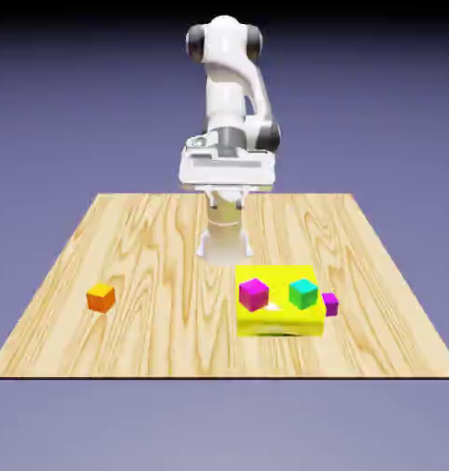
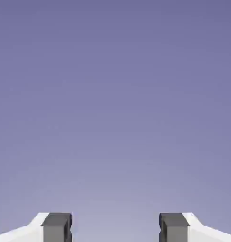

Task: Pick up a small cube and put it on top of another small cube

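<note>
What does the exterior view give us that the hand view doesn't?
Only exterior: the table, the yellow block with the magenta cube and teal cube on it, the small purple cube beside it, the orange cube, and the arm.
Only hand: a close look at the claw's grey fingertips, wide apart with nothing between them.
Both: the claw and the blue-violet backdrop.
</note>
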Action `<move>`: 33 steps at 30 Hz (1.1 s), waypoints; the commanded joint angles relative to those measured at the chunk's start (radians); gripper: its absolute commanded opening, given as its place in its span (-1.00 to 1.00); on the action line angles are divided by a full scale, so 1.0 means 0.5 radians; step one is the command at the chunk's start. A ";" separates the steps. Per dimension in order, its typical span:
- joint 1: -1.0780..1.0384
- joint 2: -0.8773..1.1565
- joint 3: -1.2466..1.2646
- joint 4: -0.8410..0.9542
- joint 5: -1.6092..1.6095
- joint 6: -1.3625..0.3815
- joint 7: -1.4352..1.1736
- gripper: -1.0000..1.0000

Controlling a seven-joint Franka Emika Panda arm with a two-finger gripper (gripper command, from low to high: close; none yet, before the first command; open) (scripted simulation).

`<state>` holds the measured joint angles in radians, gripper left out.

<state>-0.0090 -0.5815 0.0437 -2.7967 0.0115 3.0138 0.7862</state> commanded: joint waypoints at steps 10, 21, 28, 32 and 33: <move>-0.348 -0.190 0.725 0.221 0.191 -0.384 0.749 0.00; -0.731 -0.400 1.522 0.464 0.400 -0.806 1.572 0.00; -0.975 -0.533 2.030 0.618 0.534 -1.075 2.096 0.00; -1.114 -0.609 2.320 0.706 0.610 -1.229 2.396 0.00; -1.149 -0.628 2.392 0.729 0.629 -1.267 2.470 0.00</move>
<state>-0.5835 -0.8956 1.2397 -2.4324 0.3261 2.3802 2.0213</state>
